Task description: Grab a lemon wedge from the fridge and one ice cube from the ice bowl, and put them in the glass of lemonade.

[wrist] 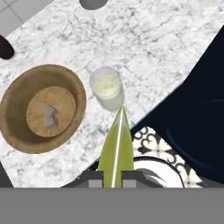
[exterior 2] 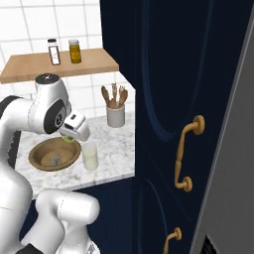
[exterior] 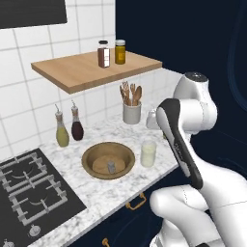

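Note:
My gripper (wrist: 113, 175) is shut on the lemon wedge (wrist: 116, 144), a yellow-green sliver that points out between the fingertips. It hangs above the counter's front edge, just short of the glass of lemonade (wrist: 106, 85). From the right base, the gripper (exterior 2: 69, 135) hovers over the gap between the ice bowl (exterior 2: 34, 154) and the glass (exterior 2: 90, 158). The brown ice bowl (wrist: 13, 96) holds ice cubes (wrist: 50, 116) at its middle. Bowl (exterior: 89, 159) and glass (exterior: 148, 153) stand side by side on the marble. The fridge (exterior 2: 233, 149) shows as a grey slab at the far right.
A crock of wooden utensils (exterior: 131, 112) and two oil bottles (exterior: 69, 128) stand against the tiled wall. A wooden shelf (exterior: 72, 72) with two jars hangs above. The stove (exterior: 29, 188) lies left of the bowl. A navy cabinet with brass handles (exterior 2: 186, 154) rises on the right.

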